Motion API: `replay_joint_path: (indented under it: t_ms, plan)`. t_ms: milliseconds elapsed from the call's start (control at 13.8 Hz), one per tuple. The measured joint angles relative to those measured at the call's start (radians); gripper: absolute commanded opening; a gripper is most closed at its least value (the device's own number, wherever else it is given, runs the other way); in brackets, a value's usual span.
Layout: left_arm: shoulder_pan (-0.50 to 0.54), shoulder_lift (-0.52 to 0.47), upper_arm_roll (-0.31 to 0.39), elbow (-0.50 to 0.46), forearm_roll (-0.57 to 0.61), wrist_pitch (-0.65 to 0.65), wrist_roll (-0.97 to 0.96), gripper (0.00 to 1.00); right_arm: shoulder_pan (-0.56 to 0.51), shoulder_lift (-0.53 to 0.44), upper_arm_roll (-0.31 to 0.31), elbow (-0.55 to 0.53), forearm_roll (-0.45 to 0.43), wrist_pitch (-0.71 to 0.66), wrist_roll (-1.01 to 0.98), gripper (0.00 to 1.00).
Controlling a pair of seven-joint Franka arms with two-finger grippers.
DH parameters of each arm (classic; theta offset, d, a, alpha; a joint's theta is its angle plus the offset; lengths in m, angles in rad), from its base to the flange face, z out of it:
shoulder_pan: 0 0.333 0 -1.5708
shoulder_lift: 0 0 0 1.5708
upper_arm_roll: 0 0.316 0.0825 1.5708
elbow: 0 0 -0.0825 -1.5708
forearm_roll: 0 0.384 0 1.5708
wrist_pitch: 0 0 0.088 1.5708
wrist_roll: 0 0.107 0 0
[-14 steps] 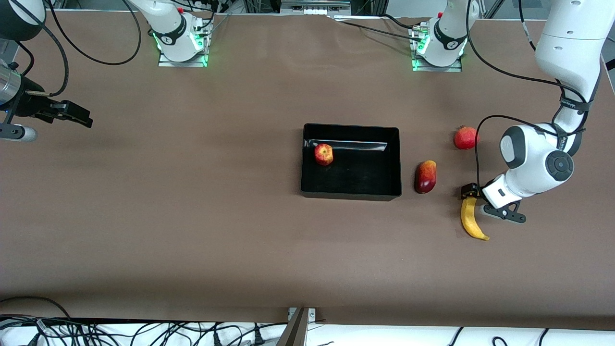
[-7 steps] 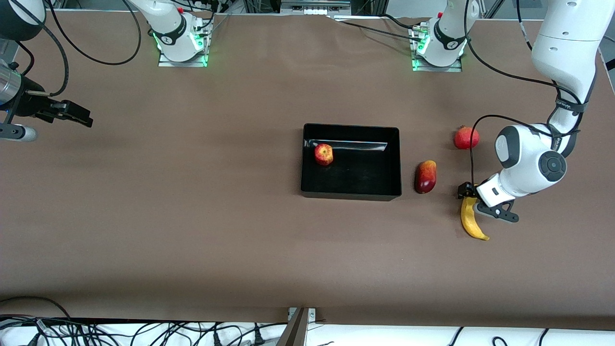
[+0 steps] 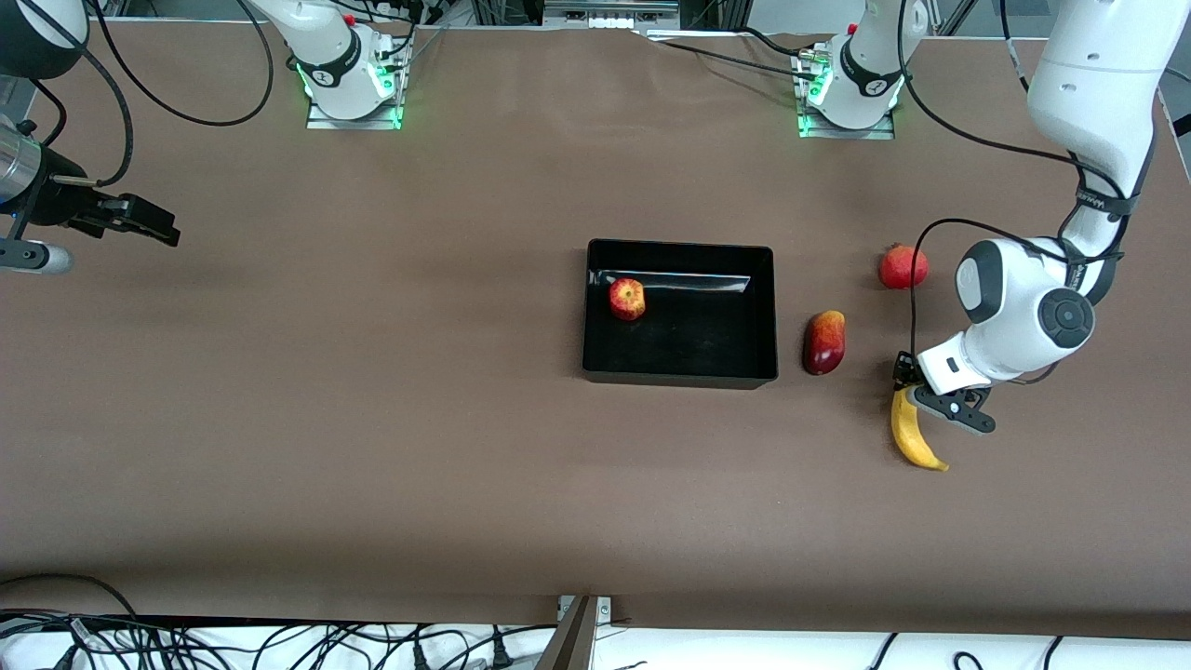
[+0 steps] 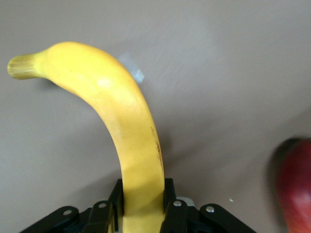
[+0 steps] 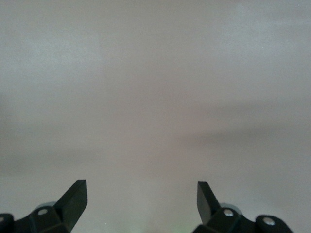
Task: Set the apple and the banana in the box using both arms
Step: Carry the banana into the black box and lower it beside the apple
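At the far left edge of the front view, upper part of the frame, the right gripper (image 3: 153, 226) hangs over bare table (image 3: 372, 419) with its fingers spread wide and nothing between them; that arm waits.

Near the middle of the frame sits the box (image 3: 770, 316), and the apple (image 3: 627, 299) already lies inside it, in the corner toward the right arm's end and close to the wall nearest the bases. That half of the task looks done.

Just past the box, right of centre, a mango-like fruit (image 3: 824, 341) lies on the table, and a round red fruit (image 3: 903, 267) sits higher in the frame.

Lower right of centre, the banana (image 3: 909, 431) is in the left gripper (image 3: 916, 391). The left wrist view shows the two fingers pressed against both flanks of the banana (image 4: 131, 141) at one end, its curved length and stalk end sticking out ahead. Whether it has left the table I cannot tell.

The banana is probably light and fairly stiff, with a smooth skin that may slip and flesh that bruises under a hard squeeze. Held at the end, the long free part may swing or pivot in the grip; a hold nearer the middle of the curve would likely balance better. The carry to the box passes the mango-like fruit, so height matters.
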Motion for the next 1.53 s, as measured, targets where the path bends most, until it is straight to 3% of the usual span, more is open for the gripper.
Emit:
replay_joint_path:
  t_ms: [218,436,800,1236,1527]
  plan:
    - [-0.081,-0.118,-0.033,0.005,-0.050,-0.047,0.064,0.00,0.000,0.000,0.000,0.000,0.000,0.000,0.000,1.00]
    - [-0.247,-0.215,-0.050,-0.007,-0.110,-0.125,0.083,0.00,0.000,0.000,0.000,0.000,0.000,0.000,0.000,1.00]
    - [-0.480,-0.217,-0.054,-0.075,-0.118,-0.128,0.080,0.00,0.000,0.000,0.000,0.000,0.000,-0.001,0.000,1.00]
    - [-0.496,-0.194,-0.045,-0.198,-0.187,-0.124,0.083,0.00,0.000,0.000,0.000,0.000,0.000,-0.001,0.000,1.00]
    - [-0.498,-0.195,-0.054,-0.222,-0.200,-0.124,0.079,0.00,-0.001,0.000,0.000,0.000,0.000,-0.001,0.000,1.00]
